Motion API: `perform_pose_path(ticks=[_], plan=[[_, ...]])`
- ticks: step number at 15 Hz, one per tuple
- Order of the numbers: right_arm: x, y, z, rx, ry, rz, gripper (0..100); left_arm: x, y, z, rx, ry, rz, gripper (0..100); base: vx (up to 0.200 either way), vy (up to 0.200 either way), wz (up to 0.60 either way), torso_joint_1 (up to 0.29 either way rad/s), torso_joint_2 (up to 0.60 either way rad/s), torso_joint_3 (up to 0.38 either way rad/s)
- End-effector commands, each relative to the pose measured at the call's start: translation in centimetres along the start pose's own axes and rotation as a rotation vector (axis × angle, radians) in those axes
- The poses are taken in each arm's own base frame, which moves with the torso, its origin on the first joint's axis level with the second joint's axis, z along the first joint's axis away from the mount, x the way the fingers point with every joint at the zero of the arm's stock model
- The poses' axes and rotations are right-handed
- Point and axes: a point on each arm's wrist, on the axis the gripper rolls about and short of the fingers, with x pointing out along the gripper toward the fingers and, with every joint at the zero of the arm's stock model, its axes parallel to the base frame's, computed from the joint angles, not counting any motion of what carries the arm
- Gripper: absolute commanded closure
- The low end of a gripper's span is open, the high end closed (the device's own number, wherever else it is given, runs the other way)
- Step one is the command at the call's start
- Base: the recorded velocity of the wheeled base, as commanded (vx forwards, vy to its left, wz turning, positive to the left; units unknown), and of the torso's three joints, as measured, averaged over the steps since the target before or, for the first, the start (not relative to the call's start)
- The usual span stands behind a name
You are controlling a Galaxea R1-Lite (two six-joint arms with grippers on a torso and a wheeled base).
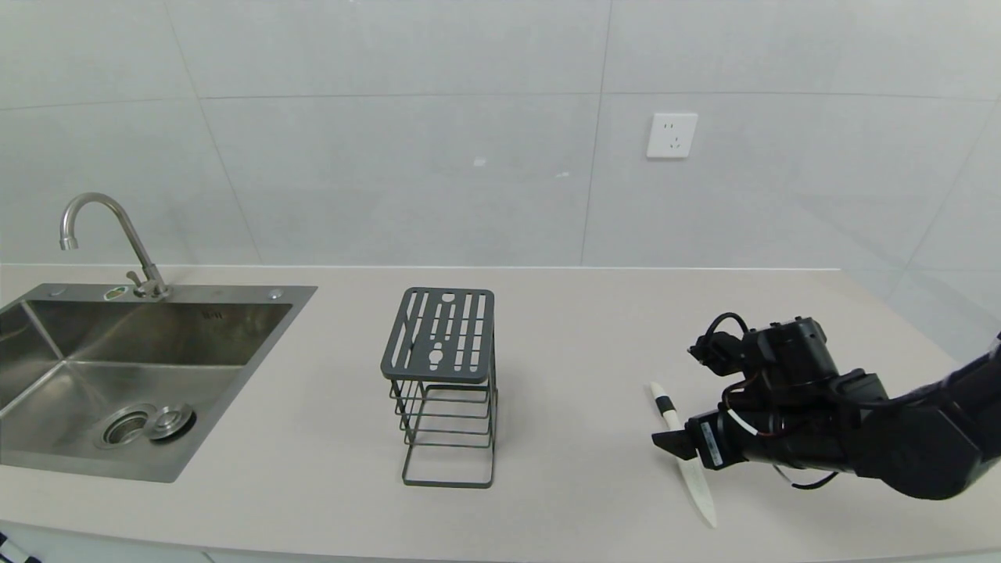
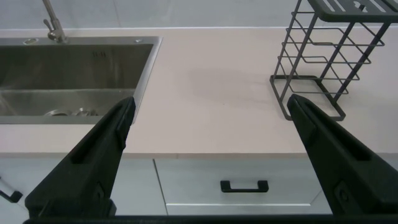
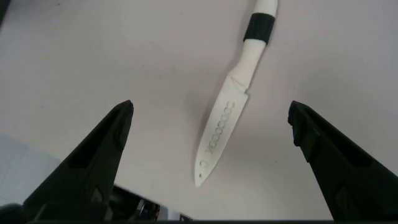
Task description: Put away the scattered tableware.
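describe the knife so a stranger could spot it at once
On the long pale counter, a steel sink sits at the left end and a dark wire rack in the middle. Right of the rack, near the front edge, lies the knife, beneath the open right gripper. It is slim and all white, with one black band around its handle.

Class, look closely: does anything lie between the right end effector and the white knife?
Nothing visible does: the open right end effector hangs right above the knife, which lies alone on the counter.
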Motion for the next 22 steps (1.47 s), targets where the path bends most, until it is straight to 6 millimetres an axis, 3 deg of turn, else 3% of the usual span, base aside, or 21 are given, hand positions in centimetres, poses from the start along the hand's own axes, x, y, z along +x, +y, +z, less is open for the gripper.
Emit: perform_pose_path(ticks=[1, 11, 22], plan=[[2.2, -0.8, -0.2, 0.027, 0.045, -0.02, 0, 0.0, 0.0, 0.0, 0.0, 0.0, 0.002, 0, 0.0, 0.0, 0.0, 0.0, 0.0, 0.0], [5.0, -0.1, -0.4, 0.046, 0.04, -0.068, 0, 0.0, 0.0, 0.0, 0.0, 0.0, 0.005, 0, 0.0, 0.0, 0.0, 0.0, 0.0, 0.0], [5.6, 0.5, -0.1, 0.059, 0.026, -0.137, 0, 0.0, 0.0, 0.0, 0.0, 0.0, 0.005, 0, 0.0, 0.0, 0.0, 0.0, 0.0, 0.0]])
